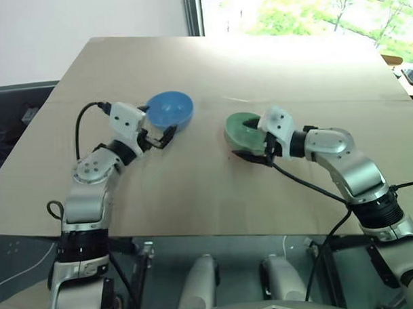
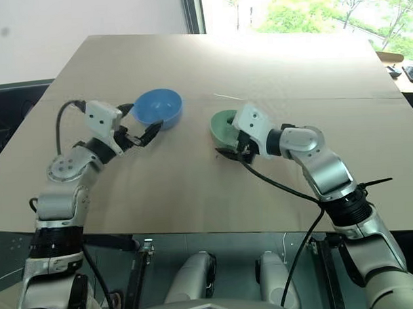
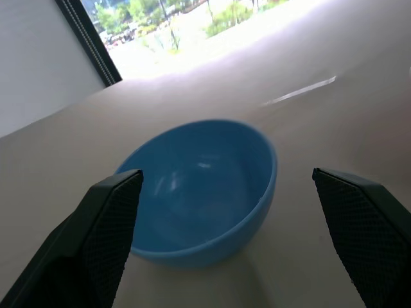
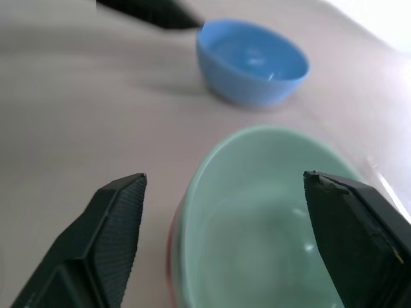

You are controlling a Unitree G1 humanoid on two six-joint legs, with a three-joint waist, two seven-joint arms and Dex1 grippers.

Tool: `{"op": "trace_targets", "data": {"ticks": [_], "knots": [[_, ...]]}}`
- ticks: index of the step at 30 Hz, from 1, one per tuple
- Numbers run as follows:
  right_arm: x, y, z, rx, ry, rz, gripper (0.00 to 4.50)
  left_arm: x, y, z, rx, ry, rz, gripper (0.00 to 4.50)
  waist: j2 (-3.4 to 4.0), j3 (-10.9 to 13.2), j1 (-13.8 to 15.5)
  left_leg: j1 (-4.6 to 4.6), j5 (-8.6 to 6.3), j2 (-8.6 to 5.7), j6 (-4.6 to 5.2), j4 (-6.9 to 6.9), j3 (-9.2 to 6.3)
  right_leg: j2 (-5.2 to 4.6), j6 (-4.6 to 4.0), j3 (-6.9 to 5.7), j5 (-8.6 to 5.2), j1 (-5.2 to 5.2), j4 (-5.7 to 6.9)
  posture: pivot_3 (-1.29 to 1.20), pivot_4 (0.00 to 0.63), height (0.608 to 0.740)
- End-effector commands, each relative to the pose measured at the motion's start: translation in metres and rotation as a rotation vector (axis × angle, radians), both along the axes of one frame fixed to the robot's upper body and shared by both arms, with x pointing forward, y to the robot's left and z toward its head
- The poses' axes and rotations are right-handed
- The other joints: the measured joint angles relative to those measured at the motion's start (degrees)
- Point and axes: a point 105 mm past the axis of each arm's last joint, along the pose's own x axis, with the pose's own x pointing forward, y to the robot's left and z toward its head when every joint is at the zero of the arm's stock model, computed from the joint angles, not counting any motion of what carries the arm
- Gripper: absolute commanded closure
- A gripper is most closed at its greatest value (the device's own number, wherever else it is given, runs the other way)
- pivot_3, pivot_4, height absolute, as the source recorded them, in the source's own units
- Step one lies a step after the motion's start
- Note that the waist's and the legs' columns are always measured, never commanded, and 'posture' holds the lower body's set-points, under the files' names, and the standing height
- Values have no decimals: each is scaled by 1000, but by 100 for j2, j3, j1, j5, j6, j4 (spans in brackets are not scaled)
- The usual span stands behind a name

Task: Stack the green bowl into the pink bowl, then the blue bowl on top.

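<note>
If the left gripper (image 1: 163, 137) drives on, it may push the blue bowl (image 1: 169, 110) along the surface (image 1: 194, 189).

Left wrist view: jaws wide, empty, bowl just ahead.

Right wrist view: right gripper (image 4: 225, 237), jaws spread, empty, over the green bowl (image 4: 270, 212), nested in the pink bowl (image 4: 172, 256).

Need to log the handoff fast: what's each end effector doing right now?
Left end effector: open, holding nothing, aimed at the blue bowl.
Right end effector: open, holding nothing, at the green bowl.
</note>
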Motion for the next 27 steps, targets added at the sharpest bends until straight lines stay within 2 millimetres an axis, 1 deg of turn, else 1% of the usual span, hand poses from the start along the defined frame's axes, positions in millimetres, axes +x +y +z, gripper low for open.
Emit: {"op": "trace_targets", "data": {"ticks": [1, 2, 3, 6, 9, 13, 14, 15, 17, 18, 20, 21, 22, 24, 25, 27], "knots": [[-22, -11, 39, 112, -110, 28, 598, 4, -9, 11, 225, 23, -9, 0, -3, 1, 30, -1, 0, 0, 0, 0, -1, 0, 0, -1, 0, 0, -1, 0, 150, 740], [-26, -15, 41, 122, -119, 21, 598, 7, -13, 11, 339, 34, -32, 0, -4, 2, 30, -3, 0, -2, 0, 0, -8, 0, 0, -9, 0, 2, -2, 0, 150, 740], [-29, -19, 41, 124, -127, 13, 598, 10, -18, 10, 396, 49, -51, 0, -4, 1, 37, -6, 0, -2, 0, 0, -15, 0, 0, -16, 0, 3, -6, 0, 150, 740], [-37, -27, 41, 126, -128, -6, 598, 18, -31, 9, 462, 79, -85, 0, -4, 2, 43, -5, 1, -8, -1, 2, -26, -2, 0, -29, -1, 17, -13, 0, 150, 740], [-44, -34, 45, 135, -129, -26, 598, 28, -39, 2, 563, 136, -103, 0, -2, 3, -7, -4, 1, -6, -1, 2, -19, -2, 0, -21, -1, 14, -10, 0, 150, 740], [-51, -43, 50, 138, -139, -53, 598, 36, -42, -12, 681, 248, -135, 0, -2, 4, -54, -4, 1, 1, -1, -4, -19, 8, -1, -19, -2, 7, -5, 0, 150, 740], [-52, -45, 51, 140, -143, -60, 487, 37, -42, -13, 695, 273, -140, 522, -2, 4, -59, -4, 1, 1, -1, -4, -17, 8, -1, -17, -2, 7, -5, 0, 150, 740], [-53, -46, 52, 144, -145, -67, 487, 40, -41, -14, 704, 289, -142, 775, -2, 4, -74, -5, 1, 1, -1, -3, -17, 8, -1, -18, -2, 7, -6, 0, 150, 740], [-53, -48, 53, 148, -153, -85, 487, 45, -40, -15, 729, 312, -147, 1555, -3, 4, -88, -6, 1, 0, -1, -2, -16, 7, 0, -16, -2, 8, -6, 0, 150, 740], [-54, -50, 53, 142, -160, -95, 487, 47, -41, -15, 731, 317, -151, 2024, -3, 4, -89, -6, 1, 0, -1, -1, -17, 7, 0, -17, -2, 7, -6, 0, 150, 740], [-54, -52, 52, 138, -164, -111, 487, 51, -43, -16, 741, 322, -157, 2627, -3, 4, -95, -6, 1, 0, -1, -1, -17, 7, 0, -17, -2, 8, -5, 0, 150, 740], [-55, -53, 52, 142, -161, -118, 487, 52, -44, -17, 746, 321, -159, 2798, -3, 4, -92, -6, 1, 0, -1, -1, -17, 7, 0, -17, -2, 7, -5, 0, 150, 740], [-55, -54, 51, 146, -158, -124, 487, 53, -46, -17, 745, 321, -162, 3294, -3, 4, -93, -6, 1, -1, -1, -1, -17, 5, 0, -17, -2, 8, -6, 0, 150, 740], [-56, -56, 50, 144, -159, -136, 487, 54, -48, -17, 739, 320, -168, 4035, -4, 5, -94, -7, 1, -1, -1, -1, -17, 5, 0, -17, -2, 8, -7, 0, 150, 740], [-57, -58, 51, 146, -160, -146, 487, 54, -51, -15, 723, 316, -180, 4230, -4, 5, -94, -9, 1, -1, -1, 0, -17, 4, 0, -17, -2, 8, -7, 0, 150, 740], [-57, -61, 51, 150, -159, -160, 487, 52, -58, -10, 697, 310, -218, 4230, -4, 5, -94, -9, 1, -1, -1, 0, -18, 4, 0, -17, -2, 7, -7, 0, 150, 740]]}}
